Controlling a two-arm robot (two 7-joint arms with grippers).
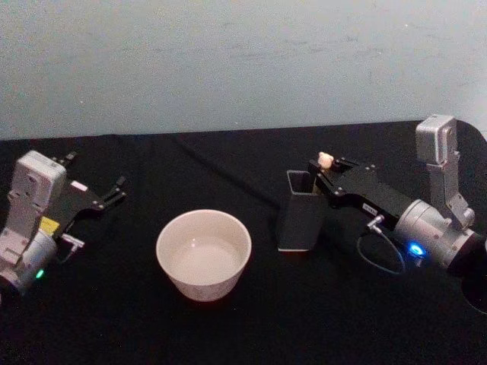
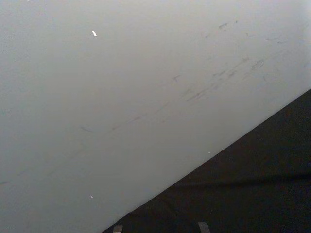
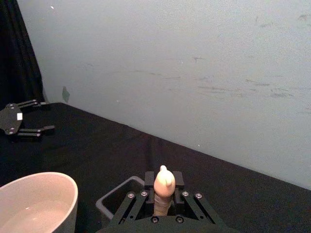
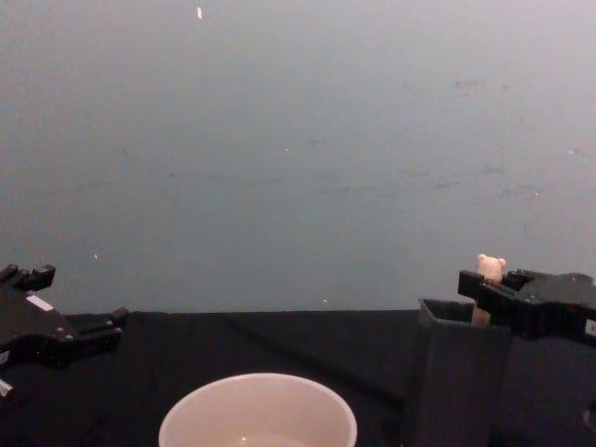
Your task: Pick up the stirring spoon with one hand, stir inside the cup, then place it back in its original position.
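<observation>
right gripper [image 3: 164, 175]: fingers drawn in on the beige handle of the stirring spoon [image 3: 163, 194], one pad on each side just under the bear head. it is gripping the spoon.
right gripper, place: at the top of the holder [image 1: 297, 224], reaching in from the robot's right; in the chest view its black fingers sit level with the holder's rim.
stirring spoon: upright in the holder, at the far right part of its opening. the bear head pokes above the rim, and the metal stem and bowl are hidden inside.
holder: dark grey, square, standing on the black table [image 1: 228, 327] just to the right of the cup.
cup [image 1: 199, 287]: wide and cream, upright, in the middle of the table between the two arms and apart from the holder.
left gripper [image 1: 120, 188]: fingers spread, nothing between them. it sits at the table's left side, well apart from the cup.
wall [image 1: 228, 61]: pale and scuffed, behind the table's far edge.
</observation>
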